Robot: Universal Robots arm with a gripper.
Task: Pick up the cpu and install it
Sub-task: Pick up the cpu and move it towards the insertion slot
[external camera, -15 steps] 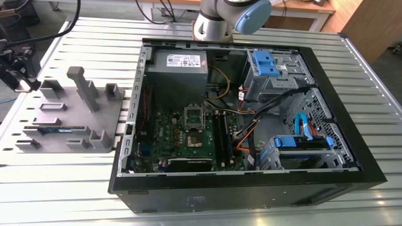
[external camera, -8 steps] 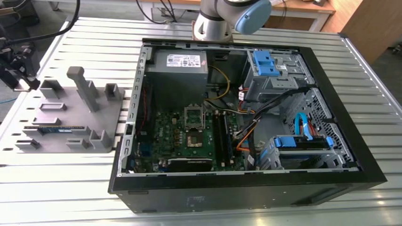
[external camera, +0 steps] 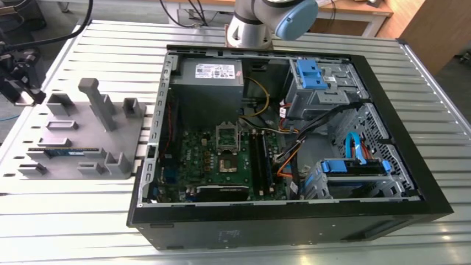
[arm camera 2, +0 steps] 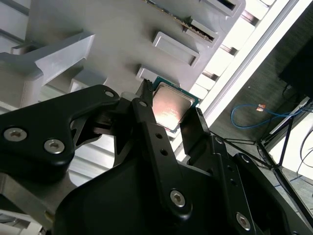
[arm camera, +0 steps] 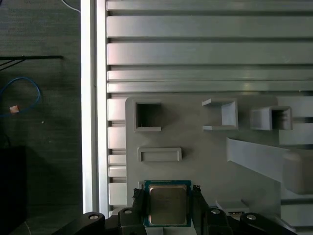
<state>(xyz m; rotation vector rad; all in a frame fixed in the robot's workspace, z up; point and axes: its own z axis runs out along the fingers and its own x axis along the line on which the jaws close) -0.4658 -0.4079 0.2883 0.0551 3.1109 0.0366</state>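
Observation:
The cpu is a flat square chip with a shiny metal top and a green rim. It sits between my two black fingers, which press against its opposite edges. My gripper is shut on it over the far corner of the grey fixture plate, at the exterior view's left. The open computer case lies to the exterior view's right, with the motherboard socket uncovered and its metal frame swung up.
Tall grey posts and pockets rise from the fixture plate, and a memory stick lies on it. The slatted metal table ends close beside the gripper, with floor and a blue cable beyond. Cables and blue drive bays crowd the case.

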